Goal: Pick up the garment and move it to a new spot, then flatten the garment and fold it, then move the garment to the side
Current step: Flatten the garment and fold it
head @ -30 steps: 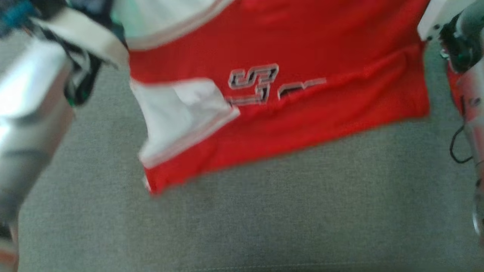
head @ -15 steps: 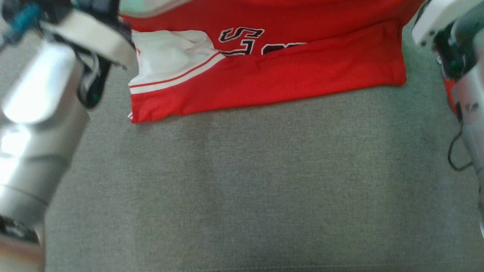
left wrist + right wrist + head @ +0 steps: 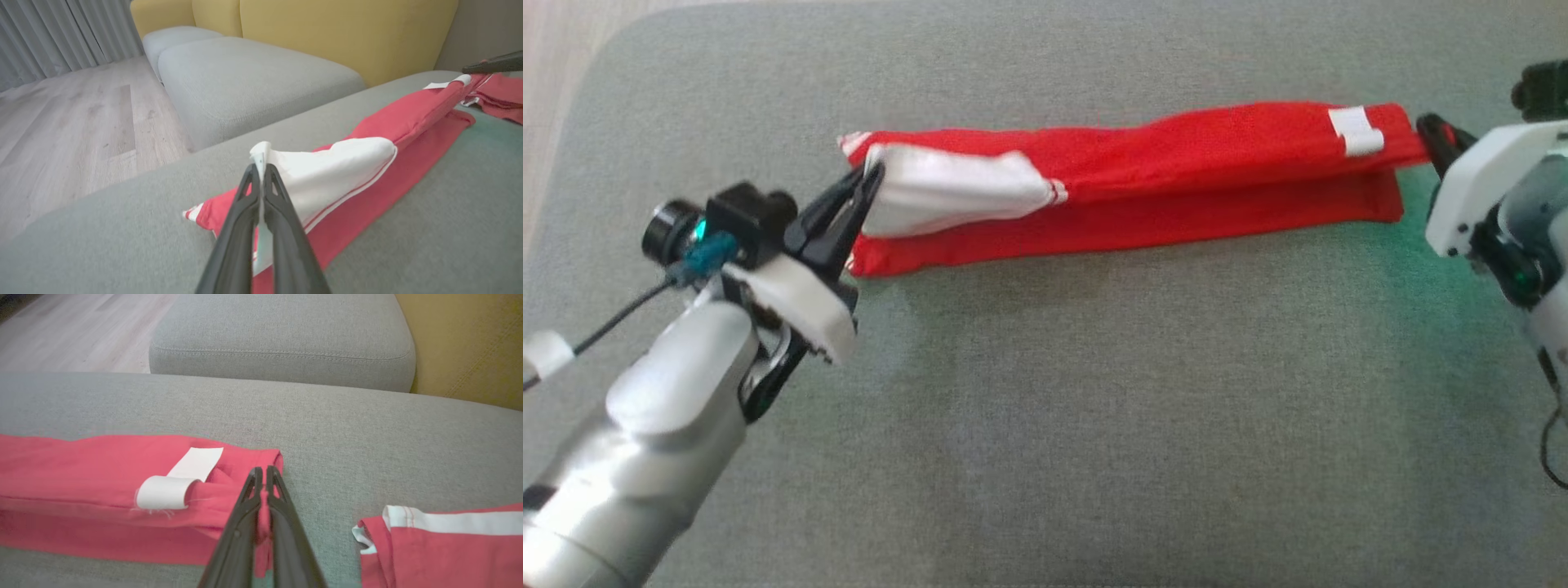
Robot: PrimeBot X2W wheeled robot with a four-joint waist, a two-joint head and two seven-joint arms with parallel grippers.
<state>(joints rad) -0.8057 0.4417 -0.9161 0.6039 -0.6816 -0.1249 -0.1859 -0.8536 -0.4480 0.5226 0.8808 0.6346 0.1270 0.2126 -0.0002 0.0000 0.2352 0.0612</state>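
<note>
Folded over since a second ago, the shirt's lettering is now covered. Left fingers [image 3: 837,216] clench its white corner, right fingers [image 3: 1441,140] clench the red end. Between them the garment [image 3: 1176,188] lies as a long band across the grey cushion [image 3: 1045,408], its length running arm to arm, each end equally near its own arm.

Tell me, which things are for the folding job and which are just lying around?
For the job: red garment, left tool and right tool, both pinching it, grey seat under it.
Just lying about: other red cloth, second cushion, yellow backrest.
</note>
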